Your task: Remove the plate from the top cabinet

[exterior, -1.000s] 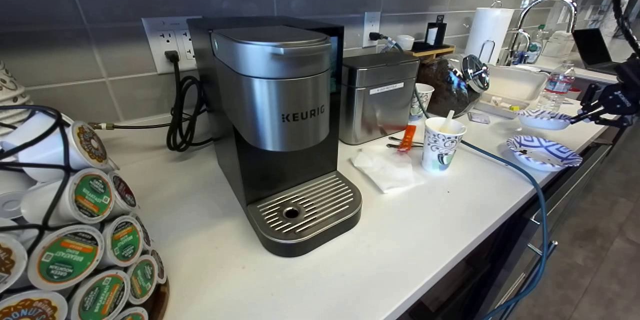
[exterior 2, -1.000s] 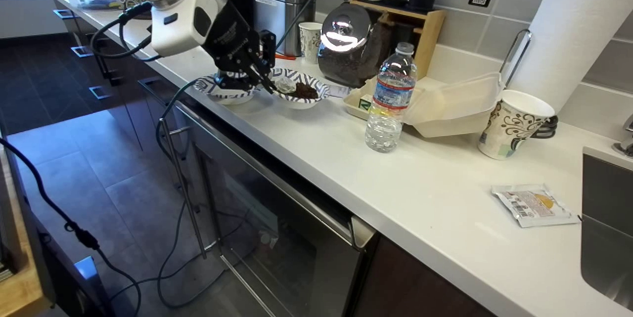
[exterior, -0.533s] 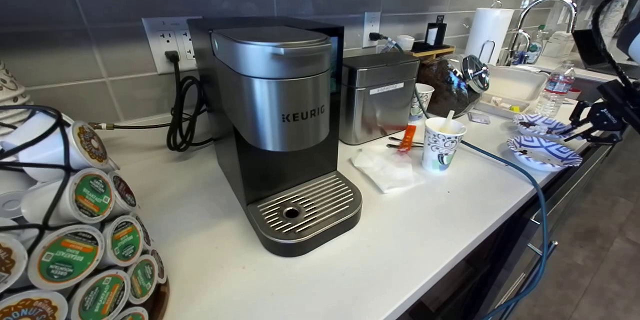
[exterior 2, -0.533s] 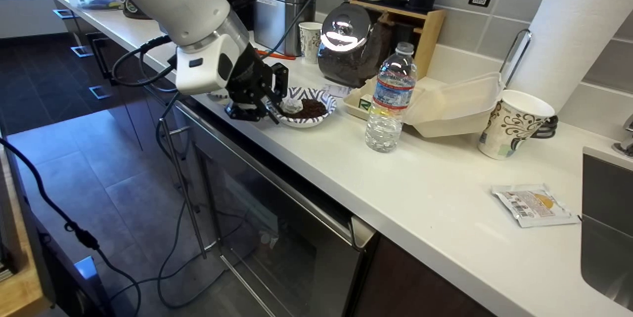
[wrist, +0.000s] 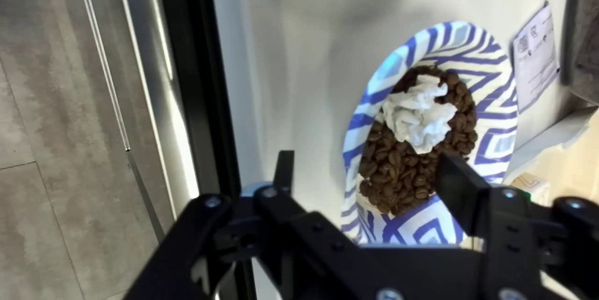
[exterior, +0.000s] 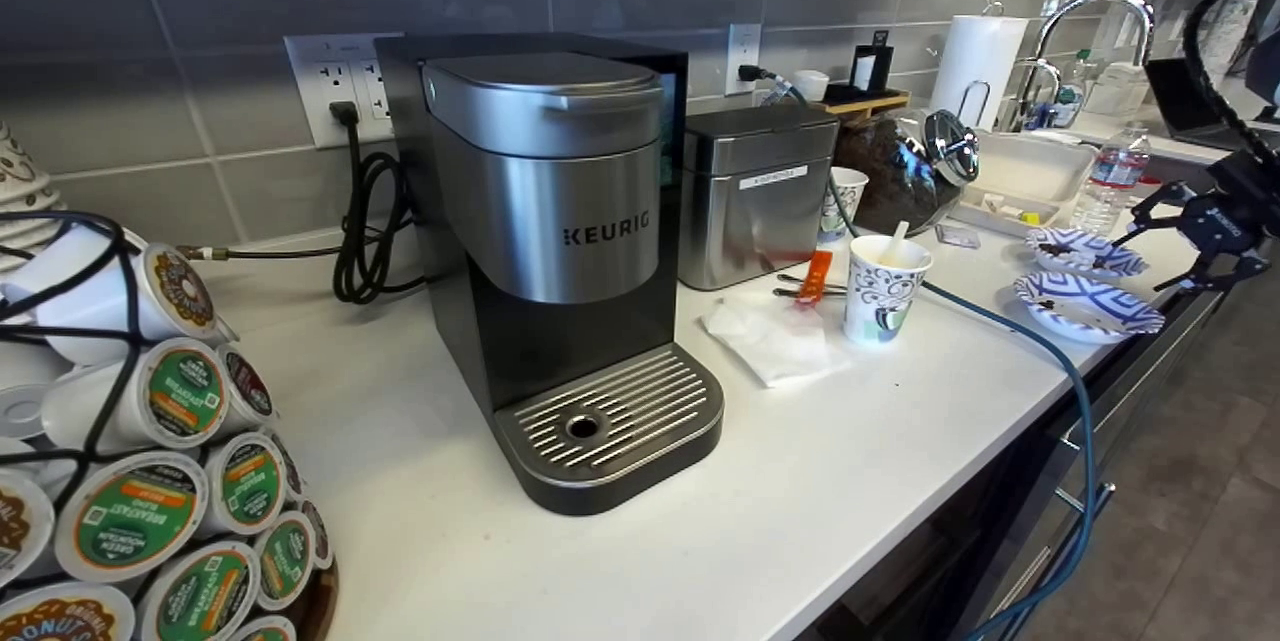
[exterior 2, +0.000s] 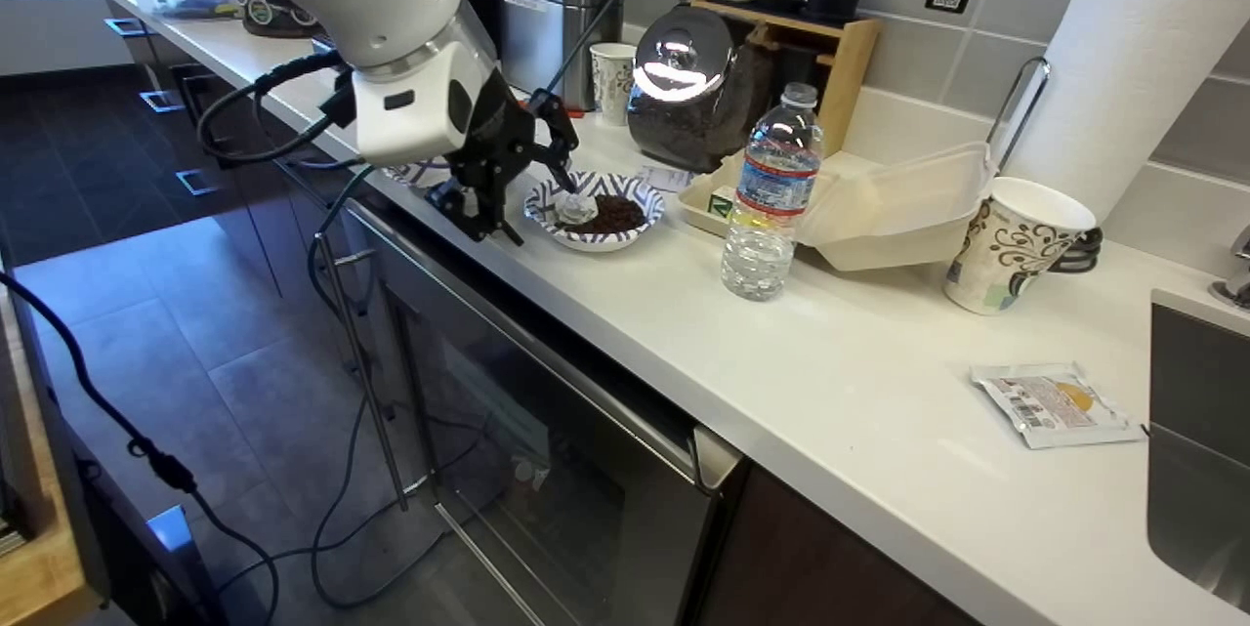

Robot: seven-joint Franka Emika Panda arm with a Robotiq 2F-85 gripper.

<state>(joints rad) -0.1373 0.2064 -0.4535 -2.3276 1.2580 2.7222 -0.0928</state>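
Patterned plate point(wrist: 491, 117), right of centre in the wrist view, holds coffee beans point(wrist: 395, 173); the pincer point(wrist: 367, 162) stands spread.

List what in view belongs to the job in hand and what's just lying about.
Likely the job:
gripper, open
patterned bowl near it
coffee beans in that bowl
perhaps the second bowl

Apparently just lying about:
water bottle
coffee maker
paper towel roll
takeout container
flat sachet
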